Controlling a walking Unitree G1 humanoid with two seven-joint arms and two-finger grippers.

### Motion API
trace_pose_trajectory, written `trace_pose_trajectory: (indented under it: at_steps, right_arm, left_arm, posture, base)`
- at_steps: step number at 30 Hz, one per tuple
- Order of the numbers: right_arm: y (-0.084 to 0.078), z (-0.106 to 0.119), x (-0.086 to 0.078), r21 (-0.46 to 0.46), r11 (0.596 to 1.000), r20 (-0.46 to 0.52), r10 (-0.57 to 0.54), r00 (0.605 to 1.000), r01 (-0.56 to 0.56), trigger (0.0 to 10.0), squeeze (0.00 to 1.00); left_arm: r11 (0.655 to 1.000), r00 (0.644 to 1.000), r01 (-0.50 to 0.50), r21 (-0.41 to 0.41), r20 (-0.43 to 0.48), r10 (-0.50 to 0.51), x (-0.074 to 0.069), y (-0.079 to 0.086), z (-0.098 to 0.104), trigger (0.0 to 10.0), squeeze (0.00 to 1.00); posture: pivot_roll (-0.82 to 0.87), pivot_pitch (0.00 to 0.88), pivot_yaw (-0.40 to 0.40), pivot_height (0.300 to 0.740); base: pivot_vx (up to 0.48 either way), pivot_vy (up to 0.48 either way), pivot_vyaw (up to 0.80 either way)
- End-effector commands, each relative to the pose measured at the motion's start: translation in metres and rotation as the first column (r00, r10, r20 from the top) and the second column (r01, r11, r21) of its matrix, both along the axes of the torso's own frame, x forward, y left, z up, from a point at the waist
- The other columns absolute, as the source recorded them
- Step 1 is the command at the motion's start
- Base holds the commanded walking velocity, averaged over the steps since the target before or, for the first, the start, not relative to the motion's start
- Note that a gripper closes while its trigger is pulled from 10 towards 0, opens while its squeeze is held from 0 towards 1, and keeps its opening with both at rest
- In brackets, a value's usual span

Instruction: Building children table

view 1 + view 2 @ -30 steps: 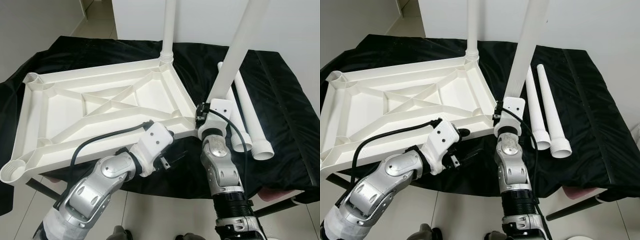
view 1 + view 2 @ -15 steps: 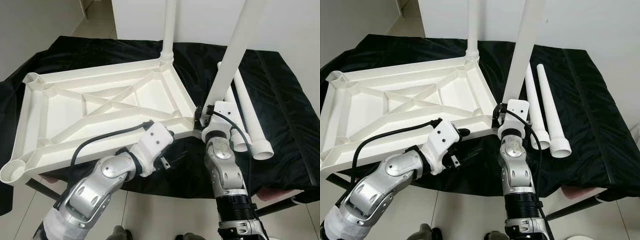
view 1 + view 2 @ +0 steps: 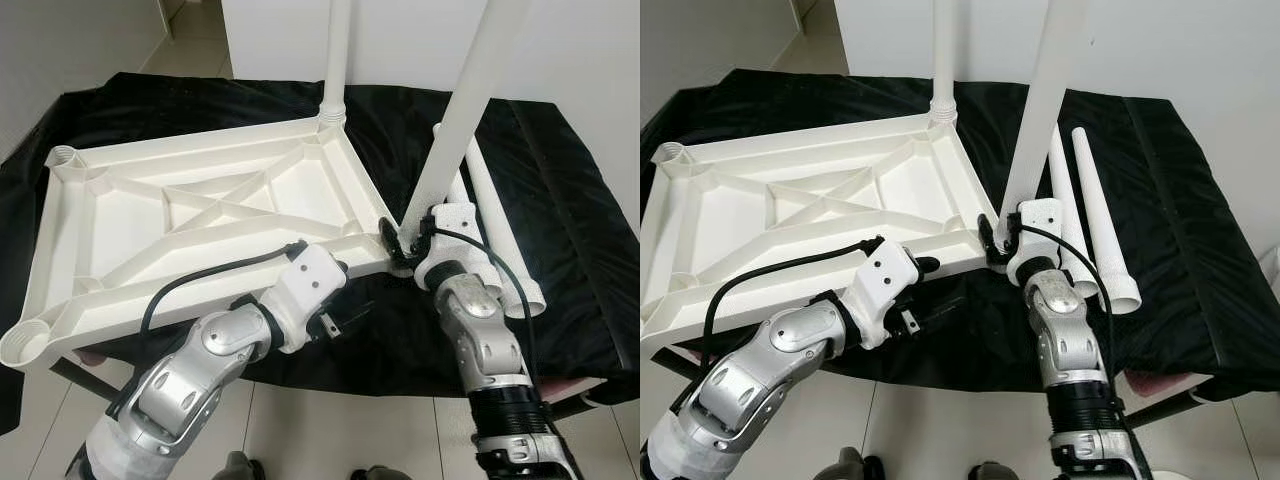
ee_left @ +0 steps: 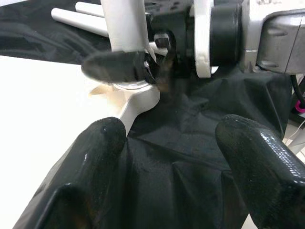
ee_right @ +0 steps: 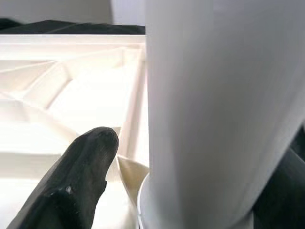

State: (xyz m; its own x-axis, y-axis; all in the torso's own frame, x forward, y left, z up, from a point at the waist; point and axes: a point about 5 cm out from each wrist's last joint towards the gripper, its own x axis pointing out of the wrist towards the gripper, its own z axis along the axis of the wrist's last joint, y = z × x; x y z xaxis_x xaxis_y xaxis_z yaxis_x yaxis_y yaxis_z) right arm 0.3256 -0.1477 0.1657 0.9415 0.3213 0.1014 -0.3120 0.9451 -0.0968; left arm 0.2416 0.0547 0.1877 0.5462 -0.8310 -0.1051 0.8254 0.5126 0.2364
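Leg [image 3: 470, 110] in my right gripper [image 3: 403, 240] rises toward one o'clock, fingers open round its foot at the tabletop [image 3: 190, 220]'s near-right corner socket; my left gripper [image 3: 345, 320], fingers spread and empty, waits at eight o'clock from there.

— How are the arms built?

— Silver metal segments with rounded joints are seen on both the left arm [image 3: 190, 375] and the right arm [image 3: 480, 340], each capped by a white wrist housing.

— And cables?

— A black cable [image 3: 200, 278] is looped over the left forearm; a thinner one is run along the right wrist. Black ribbed sleeving is fitted lower on the right arm. The fingers [image 4: 90, 176] are black, rounded and glossy.
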Motion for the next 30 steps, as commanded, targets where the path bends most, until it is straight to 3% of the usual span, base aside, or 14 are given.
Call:
trace_pose_trajectory:
  at_steps: [1, 11, 12, 13, 14, 15, 16, 26, 27, 28, 29, 30]
  right_arm:
    - [0.002, -0.002, 0.0, -0.006, 0.999, 0.008, 0.052, 0.999, -0.052, 10.0, 0.0]
    - [-0.014, 0.001, 0.02, -0.148, 0.959, -0.003, 0.243, 0.97, -0.241, 10.0, 0.0]
    - [-0.016, 0.0, 0.023, -0.162, 0.953, -0.016, 0.257, 0.966, -0.256, 6.6, 0.0]
    - [-0.018, 0.0, 0.024, -0.171, 0.949, -0.025, 0.265, 0.964, -0.265, 6.6, 0.0]
    - [-0.023, -0.004, 0.028, -0.192, 0.942, -0.05, 0.269, 0.962, -0.274, 0.7, 0.0]
    - [-0.024, -0.005, 0.028, -0.196, 0.941, -0.055, 0.269, 0.962, -0.274, 0.7, 0.0]
    - [-0.025, -0.006, 0.029, -0.2, 0.94, -0.061, 0.269, 0.961, -0.276, 0.0, 0.0]
    - [-0.036, -0.017, 0.029, -0.172, 0.945, -0.101, 0.262, 0.96, -0.277, 0.0, 0.0]
    - [-0.036, -0.017, 0.028, -0.161, 0.949, -0.099, 0.257, 0.961, -0.271, 4.5, 0.0]
    - [-0.036, -0.017, 0.028, -0.161, 0.949, -0.099, 0.257, 0.961, -0.271, 4.5, 0.0]
    - [-0.036, -0.018, 0.029, -0.139, 0.956, -0.093, 0.246, 0.965, -0.257, 10.0, 0.0]
    - [-0.036, -0.018, 0.029, -0.123, 0.961, -0.089, 0.238, 0.967, -0.248, 10.0, 0.0]
  left_arm:
    - [0.998, 0.998, 0.058, 0.009, -0.014, -0.058, -0.002, -0.003, -0.001, 10.0, 0.0]
    - [0.998, 0.998, 0.061, 0.014, -0.013, -0.061, 0.0, -0.002, 0.001, 10.0, 0.0]
    - [0.998, 0.998, 0.06, 0.015, -0.011, -0.06, 0.0, -0.002, 0.001, 10.0, 0.0]
    - [0.998, 0.998, 0.059, 0.015, -0.01, -0.059, 0.001, -0.001, 0.001, 10.0, 0.0]
    - [0.998, 0.998, 0.056, 0.016, -0.008, -0.056, 0.001, -0.001, 0.002, 10.0, 0.0]
    - [0.998, 0.998, 0.056, 0.016, -0.007, -0.055, 0.001, -0.001, 0.002, 10.0, 0.0]
    - [0.998, 0.998, 0.055, 0.016, -0.007, -0.055, 0.001, -0.001, 0.002, 10.0, 0.0]
    - [0.999, 0.999, 0.048, 0.015, -0.007, -0.048, -0.001, 0.0, 0.0, 10.0, 0.0]
    - [0.999, 0.999, 0.049, 0.014, -0.008, -0.049, -0.001, 0.0, 0.0, 10.0, 0.0]
    - [0.999, 0.999, 0.049, 0.014, -0.008, -0.049, -0.001, 0.0, 0.0, 10.0, 0.0]
    - [0.999, 0.999, 0.05, 0.015, -0.01, -0.05, -0.002, 0.0, 0.0, 10.0, 0.0]
    - [0.999, 0.999, 0.051, 0.015, -0.01, -0.051, -0.002, 0.0, -0.001, 10.0, 0.0]
  posture:
    - [-0.11, 0.106, 0.028, 0.74]
    - [-0.11, 0.117, 0.047, 0.74]
    - [-0.11, 0.119, 0.046, 0.74]
    - [-0.11, 0.119, 0.046, 0.74]
    - [-0.11, 0.112, 0.041, 0.74]
    - [-0.11, 0.112, 0.041, 0.74]
    - [-0.11, 0.112, 0.041, 0.74]
    - [-0.1, 0.097, 0.033, 0.74]
    - [-0.1, 0.097, 0.032, 0.74]
    - [-0.1, 0.097, 0.032, 0.74]
    - [-0.1, 0.1, 0.031, 0.74]
    - [-0.1, 0.1, 0.031, 0.74]
  base:
    - [0.0, 0.0, 0.0]
    - [0.0, 0.0, 0.0]
    - [0.0, 0.0, 0.0]
    - [0.0, 0.0, 0.0]
    - [0.0, 0.0, 0.0]
    - [0.0, 0.0, 0.0]
    - [0.0, 0.0, 0.0]
    - [0.0, 0.0, 0.0]
    - [0.0, 0.0, 0.0]
    - [0.0, 0.0, 0.0]
    - [0.0, 0.0, 0.0]
    - [0.0, 0.0, 0.0]
